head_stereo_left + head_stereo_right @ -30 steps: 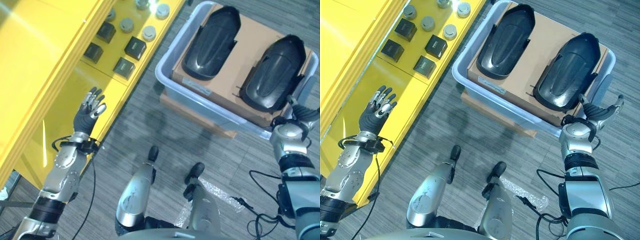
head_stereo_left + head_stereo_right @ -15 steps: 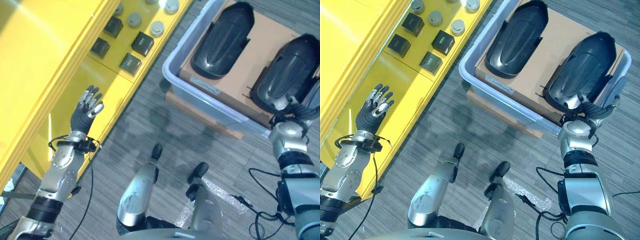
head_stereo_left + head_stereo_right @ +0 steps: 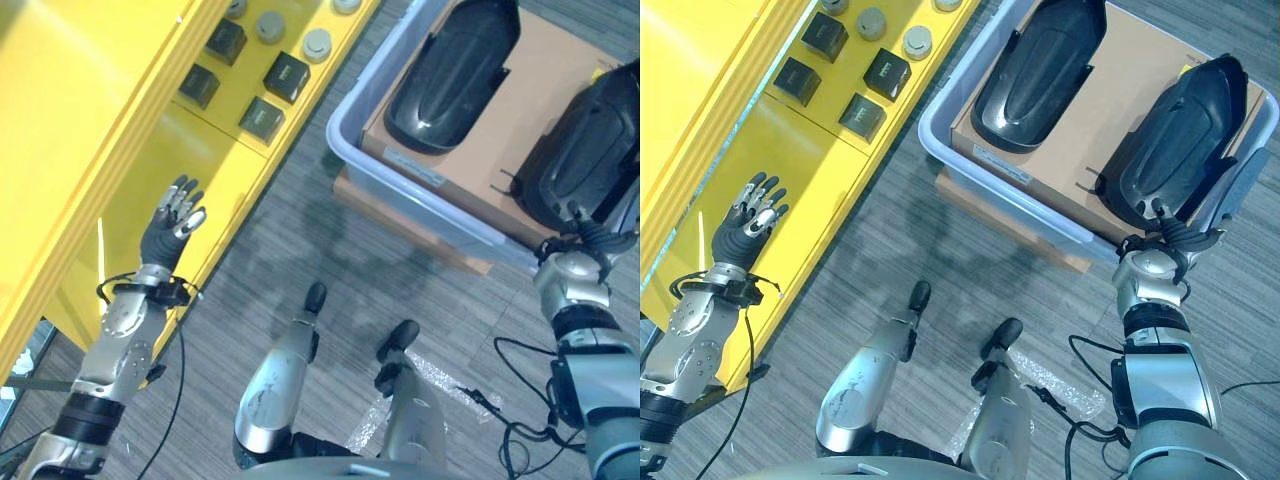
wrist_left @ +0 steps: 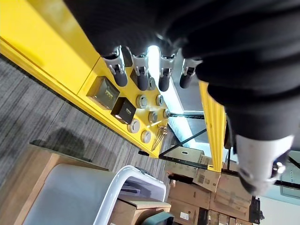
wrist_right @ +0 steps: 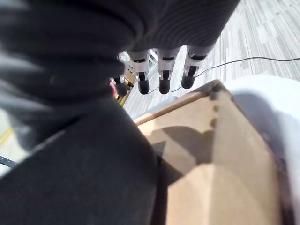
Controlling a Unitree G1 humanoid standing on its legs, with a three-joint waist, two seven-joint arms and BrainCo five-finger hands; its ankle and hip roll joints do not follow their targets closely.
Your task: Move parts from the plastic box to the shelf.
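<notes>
Left eye view: the left hand [image 3: 172, 215] hangs at about 9 o'clock over the yellow shelf [image 3: 90, 130], fingers straight and spread, holding nothing. At 1 o'clock the grey plastic box [image 3: 372, 172] sits on a cardboard box, with another cardboard box inside, carrying two black moulded parts: the far part [image 3: 450, 62] and the near part [image 3: 585, 150], the latter cut off by the frame's edge.

Right eye view: the right hand [image 3: 1168, 236] is at 3 o'clock, at the box's near rim, against the lower end of the near part; whether its fingers grip the part is hard to make out. Small black square blocks [image 3: 862, 116] and grey round discs [image 3: 917, 41] lie on the shelf at 11 o'clock.

Left wrist view: the fingers [image 4: 141, 77] are straight and released, with the shelf's blocks and discs beyond them (cardboard cartons [image 4: 197, 187] stand further back).

Right wrist view: the dark-tipped fingers [image 5: 163, 79] reach past a dark curved surface, apparently the near part, which hides the palm; they look straight, and I cannot tell whether the thumb grasps anything. The cardboard box shows beside it.
</notes>
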